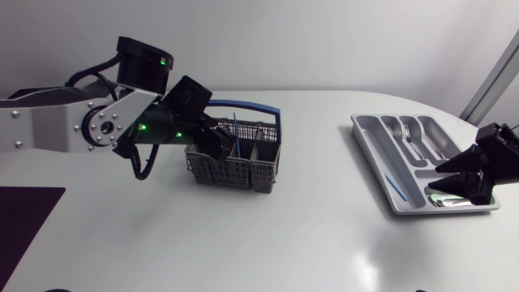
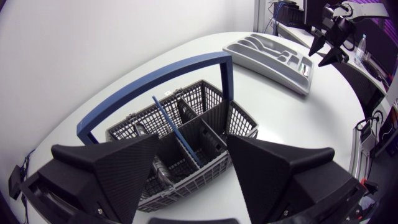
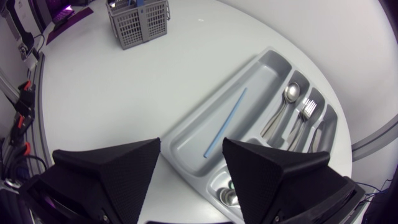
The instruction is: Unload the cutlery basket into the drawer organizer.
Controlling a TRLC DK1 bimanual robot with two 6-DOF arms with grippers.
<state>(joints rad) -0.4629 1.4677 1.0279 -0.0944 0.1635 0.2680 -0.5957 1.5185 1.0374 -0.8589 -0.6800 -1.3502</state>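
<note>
At the lower right of the head view the right gripper [image 1: 435,179] hangs over the near end of the cutlery tray [image 1: 371,152], fingers spread wide and holding nothing. The tray under it is partly filled. A shiny piece [image 3: 227,196], perhaps a small spoon, lies in the end slot just below the fingers. A blue stick [image 3: 224,124] lies alone in the long slot ahead, and a spoon [image 3: 288,94] and forks [image 3: 307,110] sit in the slots beyond.

Farther off, left of centre, the basket [image 1: 243,173] stands upright with its blue handle [image 1: 245,106] raised. The left gripper [image 1: 214,141], also wide and empty, hangs just above its left end. Another blue stick [image 2: 175,130] leans in a middle compartment; what else is in there I cannot tell. The job looks well under way, with at least that stick left to move.
</note>
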